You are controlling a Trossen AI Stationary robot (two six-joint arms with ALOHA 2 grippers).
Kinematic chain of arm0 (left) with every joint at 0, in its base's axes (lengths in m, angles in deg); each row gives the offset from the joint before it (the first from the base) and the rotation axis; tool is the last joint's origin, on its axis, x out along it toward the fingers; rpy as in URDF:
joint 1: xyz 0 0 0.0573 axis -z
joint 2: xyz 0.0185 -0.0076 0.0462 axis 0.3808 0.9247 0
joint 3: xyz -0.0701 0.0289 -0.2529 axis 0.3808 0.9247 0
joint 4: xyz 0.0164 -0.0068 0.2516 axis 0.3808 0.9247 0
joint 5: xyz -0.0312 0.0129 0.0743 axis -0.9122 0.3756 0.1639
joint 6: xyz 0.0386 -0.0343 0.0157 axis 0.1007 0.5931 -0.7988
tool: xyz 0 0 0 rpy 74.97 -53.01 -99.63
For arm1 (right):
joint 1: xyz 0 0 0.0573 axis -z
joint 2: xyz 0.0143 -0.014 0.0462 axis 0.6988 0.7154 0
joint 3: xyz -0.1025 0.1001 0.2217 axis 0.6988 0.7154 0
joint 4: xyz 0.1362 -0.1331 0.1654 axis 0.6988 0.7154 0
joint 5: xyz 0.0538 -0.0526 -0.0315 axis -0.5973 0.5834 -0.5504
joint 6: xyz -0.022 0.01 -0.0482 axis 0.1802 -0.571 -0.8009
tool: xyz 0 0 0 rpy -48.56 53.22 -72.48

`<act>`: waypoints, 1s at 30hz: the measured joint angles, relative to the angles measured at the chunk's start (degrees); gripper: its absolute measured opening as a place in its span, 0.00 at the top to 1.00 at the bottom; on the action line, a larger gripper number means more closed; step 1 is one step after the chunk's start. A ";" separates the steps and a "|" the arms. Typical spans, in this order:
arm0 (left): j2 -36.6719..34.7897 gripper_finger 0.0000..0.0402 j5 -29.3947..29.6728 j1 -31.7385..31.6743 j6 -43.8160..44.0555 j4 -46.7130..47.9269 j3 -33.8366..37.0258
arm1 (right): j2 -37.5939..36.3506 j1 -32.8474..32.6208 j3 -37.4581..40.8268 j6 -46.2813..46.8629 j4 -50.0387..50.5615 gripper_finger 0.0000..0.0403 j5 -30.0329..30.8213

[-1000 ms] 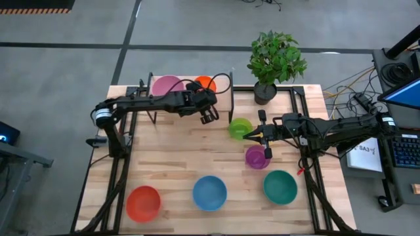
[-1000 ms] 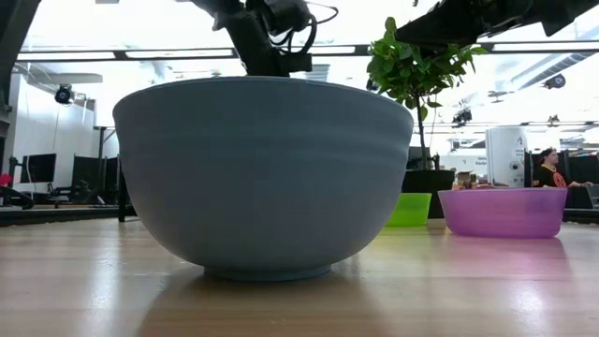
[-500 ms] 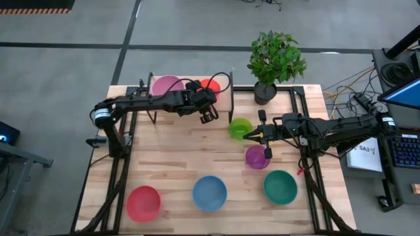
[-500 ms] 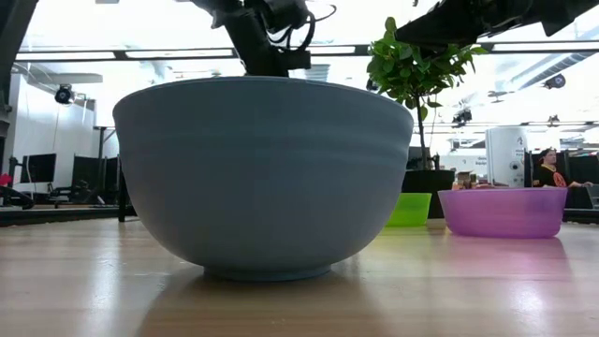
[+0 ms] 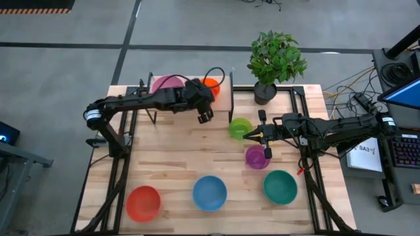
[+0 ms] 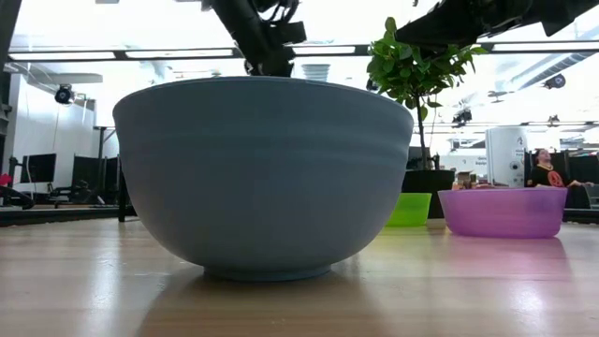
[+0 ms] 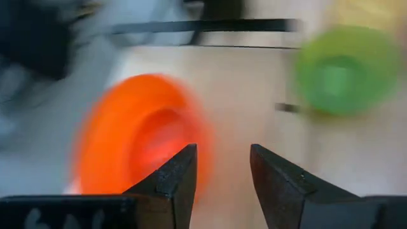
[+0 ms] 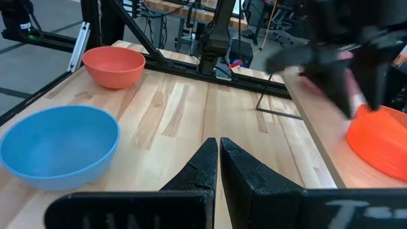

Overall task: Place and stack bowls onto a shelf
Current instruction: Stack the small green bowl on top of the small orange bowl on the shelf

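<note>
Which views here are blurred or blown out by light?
Left wrist view: heavy motion smear over the orange bowl and green bowl. Low view: ceiling lights wash the background white behind the blue bowl. Right wrist view: the other arm is smeared; the table stays sharp.

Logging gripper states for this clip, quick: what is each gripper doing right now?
Left gripper: open, empty, near the orange bowl on the shelf.
Right gripper: shut, holding nothing, by the green bowl.

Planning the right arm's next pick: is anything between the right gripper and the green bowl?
Nothing visible. The right gripper hangs in the air, higher than the green bowl; the purple bowl lies off to the side, nearer the front edge.
</note>
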 joint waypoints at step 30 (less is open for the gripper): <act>-8.83 1.00 1.43 17.13 10.42 -5.77 7.83 | 1.02 0.00 0.00 -0.03 -0.04 0.98 0.19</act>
